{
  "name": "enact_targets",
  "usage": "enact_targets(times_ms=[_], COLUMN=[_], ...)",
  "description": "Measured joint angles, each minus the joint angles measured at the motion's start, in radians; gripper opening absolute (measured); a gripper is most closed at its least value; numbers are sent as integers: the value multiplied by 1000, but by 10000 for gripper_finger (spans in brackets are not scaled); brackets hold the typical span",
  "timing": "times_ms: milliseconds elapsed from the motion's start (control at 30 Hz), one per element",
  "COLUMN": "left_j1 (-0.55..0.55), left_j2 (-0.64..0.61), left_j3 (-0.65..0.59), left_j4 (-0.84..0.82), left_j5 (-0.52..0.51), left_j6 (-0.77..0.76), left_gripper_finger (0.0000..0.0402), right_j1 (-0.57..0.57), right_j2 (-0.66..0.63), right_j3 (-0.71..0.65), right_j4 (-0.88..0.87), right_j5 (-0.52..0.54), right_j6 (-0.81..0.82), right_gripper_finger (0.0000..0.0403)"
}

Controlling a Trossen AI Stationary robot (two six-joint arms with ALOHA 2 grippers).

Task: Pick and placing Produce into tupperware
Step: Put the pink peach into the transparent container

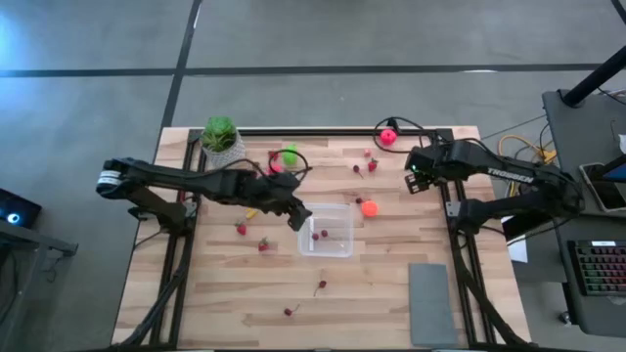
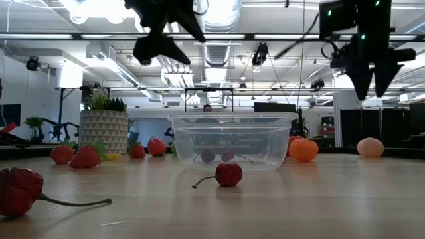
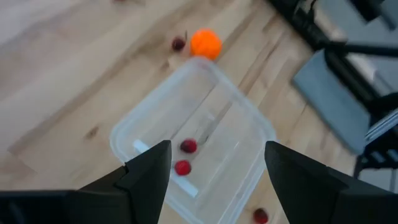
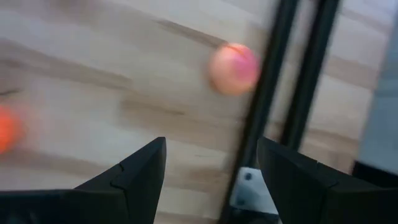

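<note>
Risk noted: the left gripper (image 1: 299, 217) is held spread and empty just over the left rim of the clear tupperware (image 1: 337, 250), at frame centre in the high view; a low pass toward the next fruit could clip that rim and shift or tip the light container, since two cherries (image 3: 185, 157) are its only ballast. The stemmed fruit on the boards is judged likely to roll if nudged rather than pinched squarely. The right gripper (image 1: 415, 179), also spread with nothing between its fingers, is seen at right of centre near the table's right rail. The tupperware is colourless, squarish with rounded corners, thin-walled. Produce left outside: an orange ball (image 1: 369, 207) just right of the tub, a pink ball (image 1: 388, 136) at upper right, a lime-green piece (image 1: 290, 154) at upper centre, strawberries (image 1: 241, 229) left of the tub, cherries (image 1: 320, 286) below it.
</note>
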State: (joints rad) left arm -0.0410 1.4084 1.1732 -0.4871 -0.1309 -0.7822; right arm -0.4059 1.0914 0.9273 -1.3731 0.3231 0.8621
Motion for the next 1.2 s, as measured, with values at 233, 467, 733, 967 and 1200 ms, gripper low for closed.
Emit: enact_targets(times_ms=[233,467,733,967,1200], left_j1=[19,107,204,247,316], left_j2=[-87,-168,-244,-275,-280], left_j3=[-2,-2,-2,-2,0], left_j4=[-2,-27,-22,-18,-22], left_j5=[-68,-113,-118,-118,-103], left_j6=[39,140,306,423,450], left_gripper_finger=[244,245,245,245,245], right_j1=[-246,-380,-434,-433,-433], right_j2=[69,120,229,308,346], right_j3=[-49,-81,-76,-70,-70], right_j4=[17,201,215,231,252], right_j5=[-46,-176,-147,-139,-138], right_j6=[-7,-51,-9,2,55], right_gripper_finger=[244,244,244,259,298])
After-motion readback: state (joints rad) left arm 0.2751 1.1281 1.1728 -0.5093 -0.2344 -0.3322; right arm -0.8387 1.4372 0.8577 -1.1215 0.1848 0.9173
